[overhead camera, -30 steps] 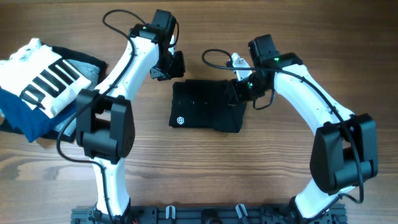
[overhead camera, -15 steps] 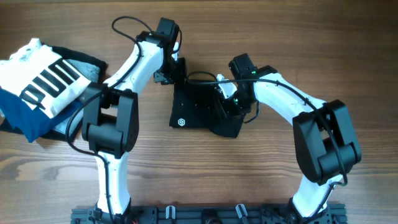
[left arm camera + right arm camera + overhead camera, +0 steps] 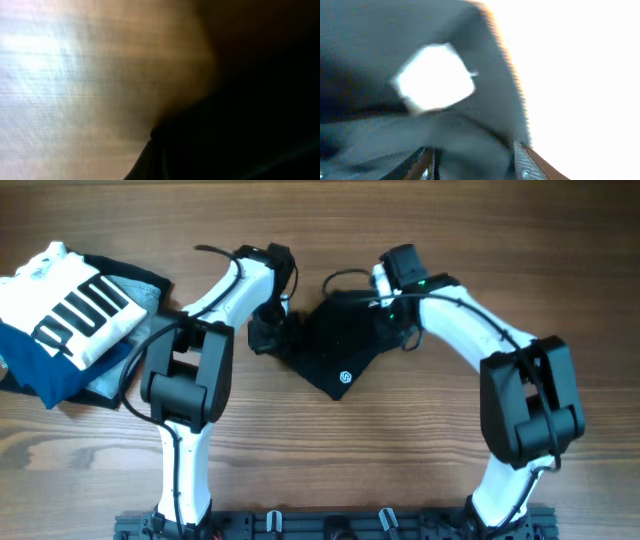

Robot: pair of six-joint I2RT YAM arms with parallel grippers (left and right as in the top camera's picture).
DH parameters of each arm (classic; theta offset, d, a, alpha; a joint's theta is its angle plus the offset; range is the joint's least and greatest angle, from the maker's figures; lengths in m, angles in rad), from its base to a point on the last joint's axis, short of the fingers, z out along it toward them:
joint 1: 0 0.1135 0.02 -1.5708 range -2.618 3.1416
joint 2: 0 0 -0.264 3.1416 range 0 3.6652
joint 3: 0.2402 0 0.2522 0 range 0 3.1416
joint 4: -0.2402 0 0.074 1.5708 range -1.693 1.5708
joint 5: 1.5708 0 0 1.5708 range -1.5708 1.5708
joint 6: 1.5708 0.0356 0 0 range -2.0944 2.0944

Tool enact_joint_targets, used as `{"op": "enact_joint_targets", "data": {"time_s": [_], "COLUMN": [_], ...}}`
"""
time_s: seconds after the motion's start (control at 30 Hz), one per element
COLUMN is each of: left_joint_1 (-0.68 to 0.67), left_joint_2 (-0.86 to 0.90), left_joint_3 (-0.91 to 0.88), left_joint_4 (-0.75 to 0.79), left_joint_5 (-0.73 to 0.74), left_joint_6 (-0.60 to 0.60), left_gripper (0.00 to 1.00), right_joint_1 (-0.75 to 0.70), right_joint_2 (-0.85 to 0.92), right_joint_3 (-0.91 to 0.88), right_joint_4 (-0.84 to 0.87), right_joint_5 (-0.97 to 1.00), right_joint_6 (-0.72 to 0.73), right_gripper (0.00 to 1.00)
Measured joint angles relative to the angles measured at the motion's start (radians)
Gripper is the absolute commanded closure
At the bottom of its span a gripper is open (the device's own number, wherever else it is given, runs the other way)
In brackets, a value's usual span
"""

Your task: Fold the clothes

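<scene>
The black T-shirt [image 3: 335, 345] hangs in a V between my two grippers, its small white round logo [image 3: 345, 378] at the lower tip. My left gripper [image 3: 268, 335] is at the shirt's bunched left corner; its fingers are hidden, and the left wrist view shows only blurred dark fabric [image 3: 250, 130] over wood. My right gripper [image 3: 388, 308] is at the shirt's upper right corner. In the right wrist view the fabric [image 3: 370, 40] fills the space between the two fingers [image 3: 475, 160], with a bright white patch [image 3: 432, 77] on it.
A pile of garments lies at the far left: a white one with black lettering [image 3: 70, 305] on top, grey [image 3: 140, 290] and blue [image 3: 40, 375] ones under it. The wooden table [image 3: 400, 450] stretches in front of the shirt.
The shirt lay as a flat folded rectangle; now it is pulled up into a V. The left gripper moved down onto its left corner, and the right gripper moved down and across.
</scene>
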State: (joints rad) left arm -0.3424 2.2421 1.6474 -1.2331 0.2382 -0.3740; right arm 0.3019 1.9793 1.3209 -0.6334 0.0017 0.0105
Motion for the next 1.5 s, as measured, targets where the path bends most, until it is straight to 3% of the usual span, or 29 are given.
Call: {"op": "enact_joint_targets", "data": {"time_s": [0.07, 0.13, 0.17, 0.2, 0.23, 0.33, 0.4, 0.47, 0.53, 0.7, 0.97, 1.13, 1.3, 1.5], "left_joint_1": [-0.011, -0.011, -0.010, -0.009, -0.009, -0.002, 0.003, 0.004, 0.002, -0.033, -0.099, -0.073, -0.061, -0.052], "left_joint_2": [-0.001, -0.013, -0.030, -0.055, -0.086, -0.214, -0.265, -0.277, -0.274, -0.273, -0.272, -0.297, -0.299, -0.302], "left_joint_3": [-0.007, -0.017, -0.021, -0.023, -0.024, -0.023, -0.019, -0.018, -0.019, -0.047, -0.323, -0.392, -0.397, -0.393], "left_joint_4": [-0.033, -0.035, -0.031, -0.024, -0.006, 0.064, 0.077, 0.087, 0.102, 0.147, 0.422, 0.532, 0.536, 0.452], "left_joint_5": [-0.014, -0.026, -0.032, -0.043, -0.059, -0.097, -0.107, -0.105, -0.078, -0.026, -0.005, -0.001, 0.011, 0.007], "left_joint_6": [-0.011, -0.018, -0.023, -0.024, -0.026, -0.032, -0.032, -0.033, -0.026, 0.007, 0.090, 0.107, 0.103, 0.032], "left_gripper": [0.94, 0.85, 0.71, 0.50, 0.46, 0.50, 0.78, 0.82, 0.84, 0.85, 0.82, 0.79, 0.76, 0.75], "right_joint_1": [-0.026, -0.052, -0.053, -0.052, -0.051, -0.049, -0.047, -0.039, -0.024, 0.034, 0.061, 0.061, 0.061, 0.047], "right_joint_2": [0.005, 0.002, -0.010, -0.026, -0.046, -0.134, -0.171, -0.181, -0.181, -0.181, -0.181, -0.179, -0.124, -0.092], "right_joint_3": [0.029, 0.066, 0.068, 0.068, 0.068, 0.070, 0.077, 0.076, 0.068, -0.027, -0.166, -0.221, -0.222, -0.225], "right_joint_4": [-0.038, -0.104, -0.130, -0.149, -0.167, -0.225, -0.266, -0.282, -0.278, -0.202, -0.067, -0.008, 0.020, 0.102], "right_joint_5": [0.059, 0.106, 0.102, 0.082, 0.045, -0.153, -0.270, -0.368, -0.406, -0.507, -0.571, -0.578, -0.544, -0.303], "right_joint_6": [-0.019, -0.020, -0.019, -0.019, -0.019, -0.019, -0.019, -0.023, -0.029, -0.031, -0.031, -0.031, -0.012, 0.065], "right_gripper": [0.46, 0.46, 0.46, 0.46, 0.46, 0.47, 0.52, 0.60, 0.62, 0.62, 0.62, 0.63, 0.69, 0.68]}}
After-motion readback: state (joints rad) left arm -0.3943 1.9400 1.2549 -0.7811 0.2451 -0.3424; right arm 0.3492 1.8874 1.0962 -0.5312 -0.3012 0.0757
